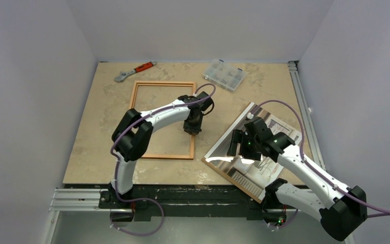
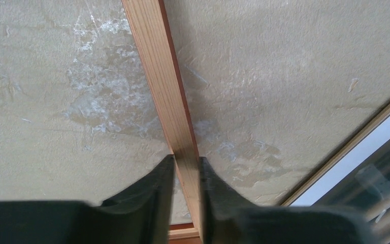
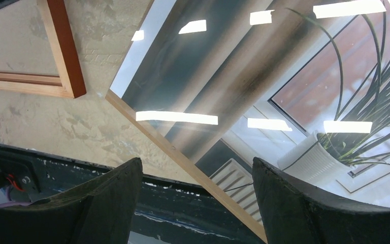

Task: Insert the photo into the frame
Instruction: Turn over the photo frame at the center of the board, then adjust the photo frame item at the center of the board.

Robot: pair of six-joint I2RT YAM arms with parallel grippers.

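The frame (image 1: 162, 84) lies flat on the table, left of centre, its light-wood side up. My left gripper (image 1: 193, 127) is down on the frame's right rail; in the left wrist view the rail (image 2: 167, 86) runs between the fingers and the gripper (image 2: 187, 160) is shut on it. The photo (image 1: 254, 173), a glossy print of a potted grassy plant, lies face up at the right on a brown board (image 1: 231, 179). My right gripper (image 1: 237, 145) hovers open over the photo's near-left edge (image 3: 244, 66), fingers (image 3: 124, 188) apart with nothing between them.
A red-handled wrench (image 1: 134, 71) and a clear plastic parts box (image 1: 225, 74) lie at the table's far edge. A black mounting rail (image 1: 183, 195) runs along the near edge and a metal rail (image 1: 302, 112) along the right side. The frame's corner (image 3: 63, 56) lies close to the photo.
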